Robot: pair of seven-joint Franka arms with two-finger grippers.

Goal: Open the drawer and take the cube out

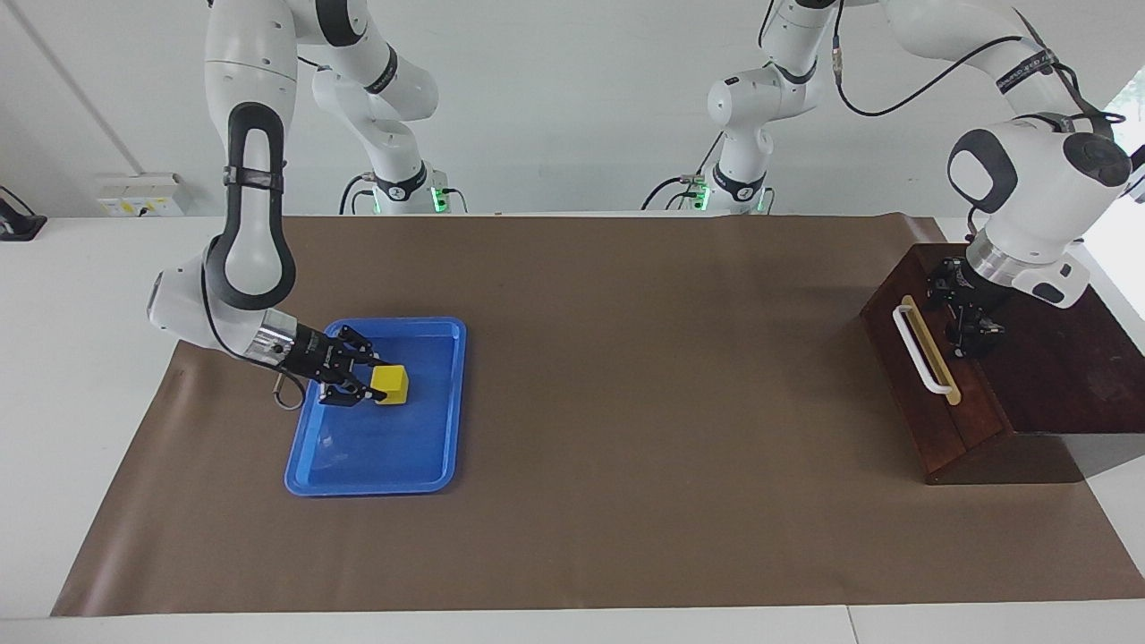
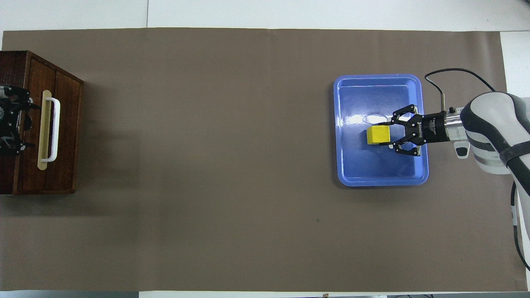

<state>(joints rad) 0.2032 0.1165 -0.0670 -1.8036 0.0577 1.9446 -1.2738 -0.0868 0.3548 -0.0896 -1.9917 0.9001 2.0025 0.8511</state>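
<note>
Over the blue tray, my right tool grips the yellow cube; my left tool, fully open, hovers above the closed drawer.

My work surface is a white table covered almost fully by a brown mat. In the facing view a plain white wall runs from 10 to 2 o'clock. A white socket box sits at the wall's foot at 9 o'clock, with a dark object just beside the frame edge. Daylight enters through a window at 3 o'clock. Lighting on the mat is even, with soft shadows.
</note>
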